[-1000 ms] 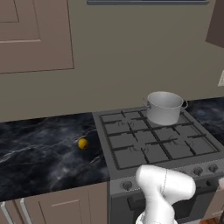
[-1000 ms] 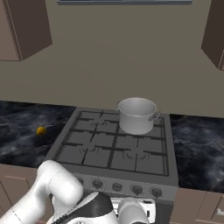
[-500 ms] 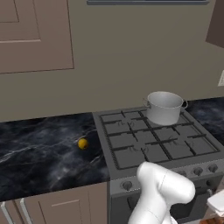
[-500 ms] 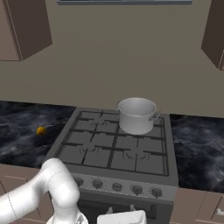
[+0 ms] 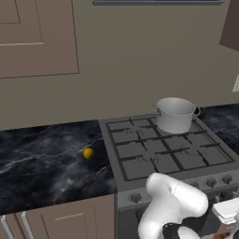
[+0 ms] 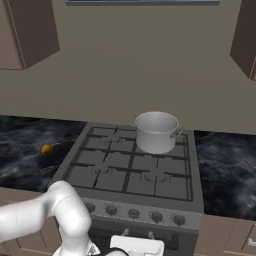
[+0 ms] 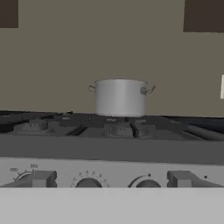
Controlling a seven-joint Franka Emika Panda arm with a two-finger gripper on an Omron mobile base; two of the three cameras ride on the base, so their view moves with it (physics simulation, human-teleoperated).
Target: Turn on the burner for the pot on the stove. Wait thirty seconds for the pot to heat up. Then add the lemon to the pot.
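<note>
Nearest, low in front of the stove [image 6: 135, 172]: the pincer [image 7: 112, 181], jaws spread wide apart with nothing between them, its 2 dark fingertips [image 7: 41, 178] rising at the bottom of the hand view. Just beyond, level with the camera: the front panel with its row of round knobs [image 7: 88, 183], 2 of them sitting between the fingertips. In the right base view, 5 knobs countable along the panel [image 6: 156, 217], with the white arm [image 6: 65, 215] bent down at lower left. In the left base view, the arm [image 5: 175, 200] folded low at the oven front.

Above the panel: dark gridded grate [image 5: 161, 156], front burners bare, small round burner caps [image 7: 118, 129] visible in the hand view.

Farther back: the pot [image 6: 156, 131], shiny steel, upright, on the rear burner toward the right side of the stove, 2 small side handles showing [image 7: 120, 97] [image 5: 175, 115].

Left of the stove, on the dark marbled surface [image 5: 42, 163]: the lemon [image 5: 87, 153], lying alone, well apart from the pot, near the stove's left edge [image 6: 46, 149].

Beyond everything: plain beige wall and brown upper cabinets [image 5: 35, 35].
</note>
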